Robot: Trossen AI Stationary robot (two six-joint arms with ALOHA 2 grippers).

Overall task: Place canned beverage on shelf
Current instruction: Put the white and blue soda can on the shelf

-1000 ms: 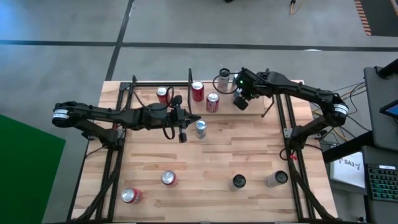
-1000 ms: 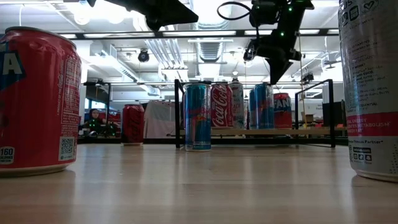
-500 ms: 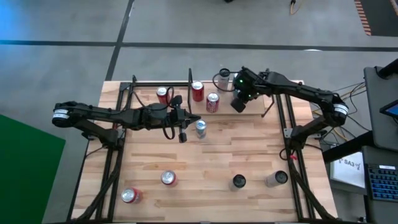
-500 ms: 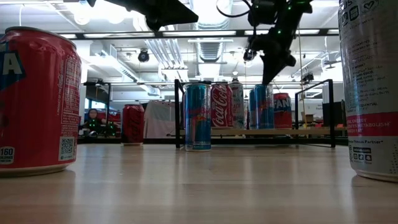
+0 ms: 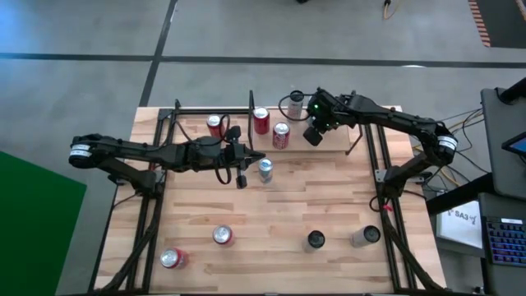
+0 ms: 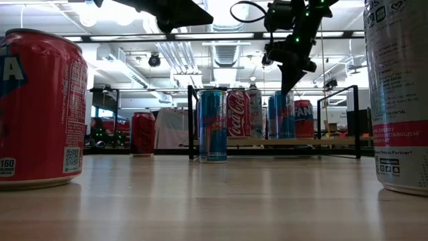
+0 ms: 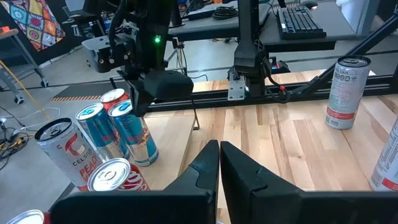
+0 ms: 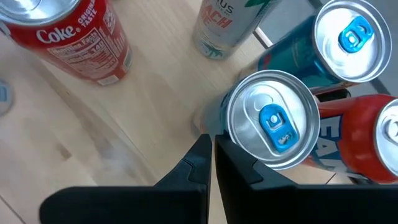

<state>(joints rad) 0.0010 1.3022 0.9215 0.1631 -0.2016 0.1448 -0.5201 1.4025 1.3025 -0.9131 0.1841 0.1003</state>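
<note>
The shelf (image 5: pixel 212 108) stands along the table's far side, and its board (image 6: pixel 281 141) carries several upright cans. These include two blue cans (image 8: pixel 272 119) (image 8: pixel 351 32), a Coke can (image 8: pixel 68 34) and a white can (image 8: pixel 227 22). My right gripper (image 5: pixel 312 136) is shut and slants down just above the blue cans (image 6: pixel 281 114), its fingertips (image 8: pixel 211 149) beside one silver top. Whether it touches that can I cannot tell. Another blue can (image 5: pixel 265 169) stands on the table before the shelf. My left gripper (image 5: pixel 242 181) hovers shut beside it, holding nothing (image 7: pixel 219 155).
Near the table's front edge stand two red cans (image 5: pixel 171 259) (image 5: pixel 222 236) and two silver-white cans with black tops. The shelf's black posts (image 6: pixel 191 120) and rails frame the cans. Bare planks lie mid-table between the two rows.
My right gripper has tipped its fingers more steeply down over the blue cans on the shelf and stayed shut. No can has moved.
</note>
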